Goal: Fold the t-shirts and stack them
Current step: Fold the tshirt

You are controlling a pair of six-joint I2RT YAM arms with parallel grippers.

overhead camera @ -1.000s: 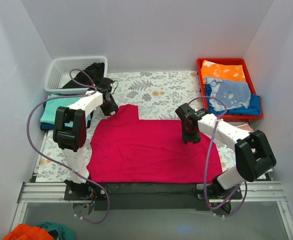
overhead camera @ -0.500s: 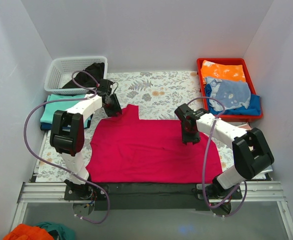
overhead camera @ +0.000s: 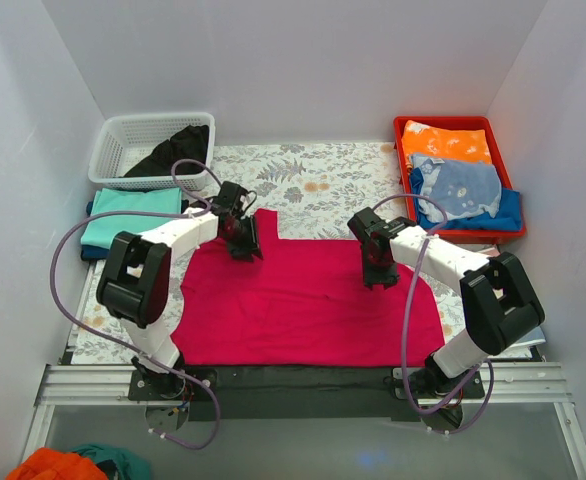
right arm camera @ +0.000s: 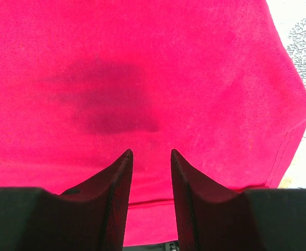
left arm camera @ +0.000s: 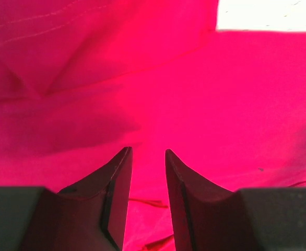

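Floral table [overhead camera: 313, 180] bears red t-shirt [overhead camera: 303, 305]; right claw [right arm camera: 151, 151] narrowly parted, whether left claw [left arm camera: 148, 150] pinches cloth unclear.

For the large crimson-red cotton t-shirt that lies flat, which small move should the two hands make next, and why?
Probably lower both hands and pinch the cloth. The left hand and the right hand hang over the far part of the crimson-red cotton t-shirt, jaws apart with nothing between them, and the shirt lies spread, not yet folded.
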